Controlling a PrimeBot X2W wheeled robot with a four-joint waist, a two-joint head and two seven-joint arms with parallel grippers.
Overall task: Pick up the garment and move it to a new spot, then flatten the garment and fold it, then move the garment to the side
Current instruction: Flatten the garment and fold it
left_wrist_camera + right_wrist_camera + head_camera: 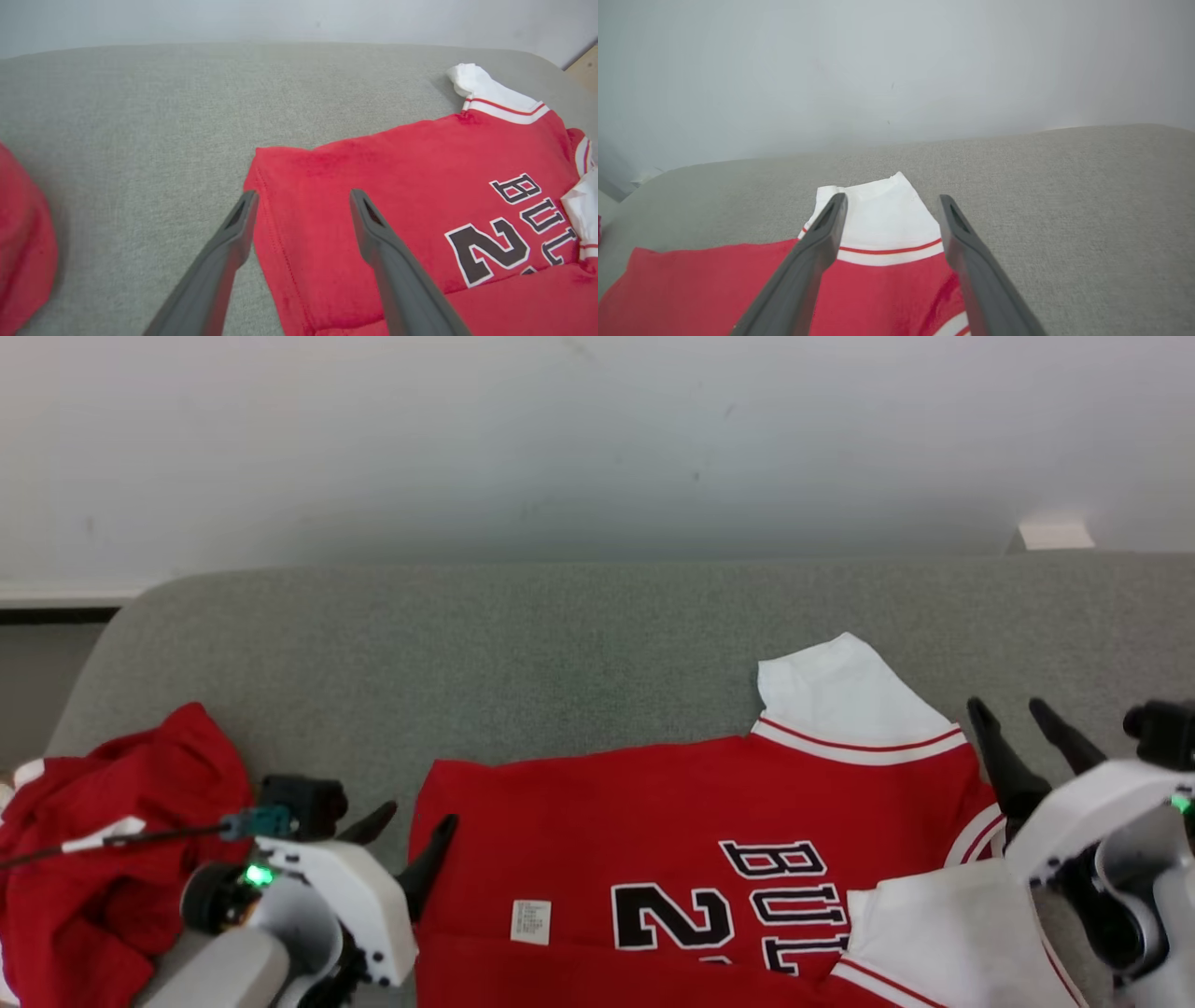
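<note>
The jersey [691, 840] lies partly folded on the grey couch [560, 653], while the left gripper [411, 845] at its hem and the right gripper [1032, 737] by its sleeve both stand spread and empty, probably having released a fold.

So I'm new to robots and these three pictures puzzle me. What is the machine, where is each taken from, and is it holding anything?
It is a two-armed robot. The wide picture comes from its head, looking down at a grey cushion. The other two come from cameras on its wrists, each looking along its own two dark fingers. A red jersey with white sleeves lies spread out; a second red garment lies crumpled at the left. The left gripper and right gripper are both open, holding nothing.
</note>
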